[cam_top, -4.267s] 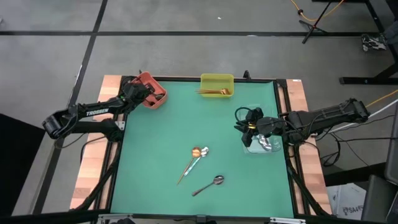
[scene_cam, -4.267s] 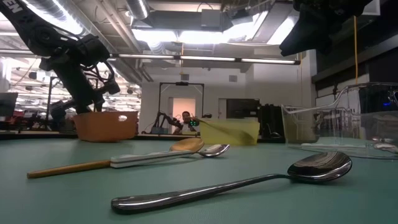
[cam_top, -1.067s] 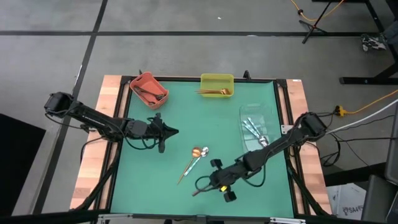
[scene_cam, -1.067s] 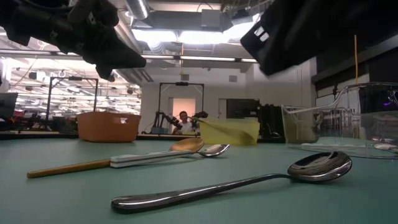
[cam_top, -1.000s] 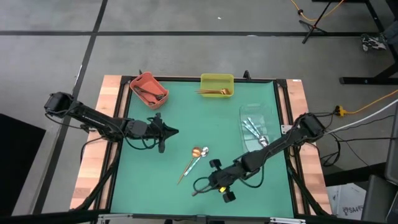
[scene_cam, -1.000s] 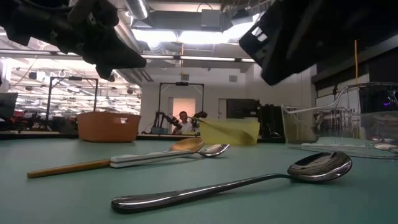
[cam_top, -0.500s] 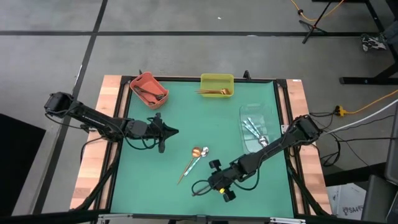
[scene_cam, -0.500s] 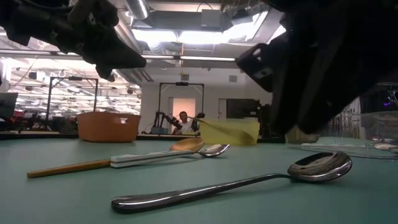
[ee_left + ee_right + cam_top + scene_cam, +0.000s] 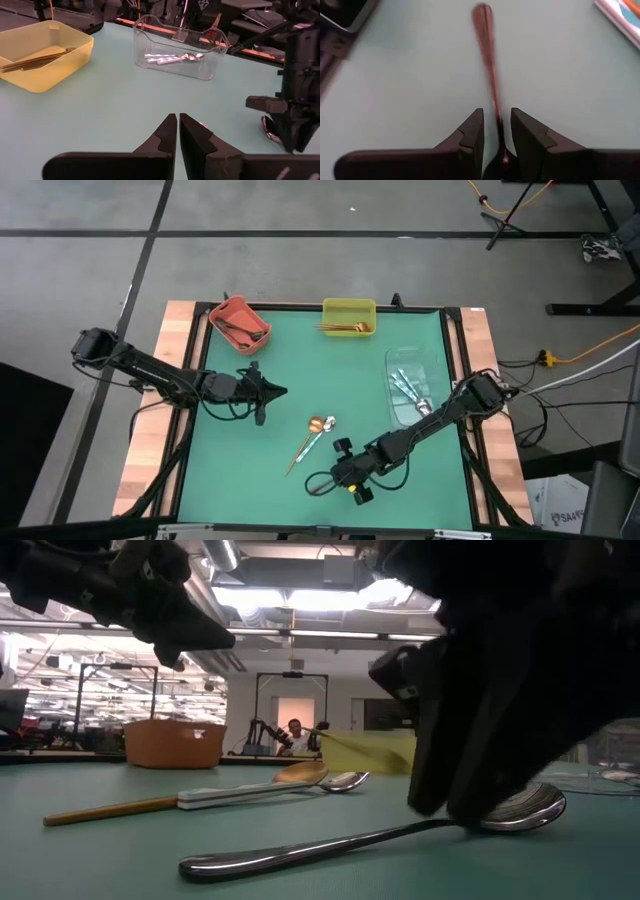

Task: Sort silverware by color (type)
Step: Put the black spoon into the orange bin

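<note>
Currently the right end effector [image 9: 494, 131], half open, is straddling the dark spoon [image 9: 489, 65] on the bench [image 9: 250, 450], holding nothing; it should close squarely on the handle's neck.

The dark spoon [image 9: 380, 836] nearest the clear bin [image 9: 178, 52] is polished metal, glossy enough to mirror the ceiling lights, while of the two spoons lying farther from that bin one has a matt wood-coloured handle and the other a white, smooth handle. The clear bin looks like shiny transparent plastic holding bright silver metal spoons [image 9: 172, 58], and the yellow bin [image 9: 37, 54] beside it is translucent, smooth plastic. The table [image 9: 260, 450] under the clear bin has a matt, even green surface, edged with bare pale wood [image 9: 142, 450].
</note>
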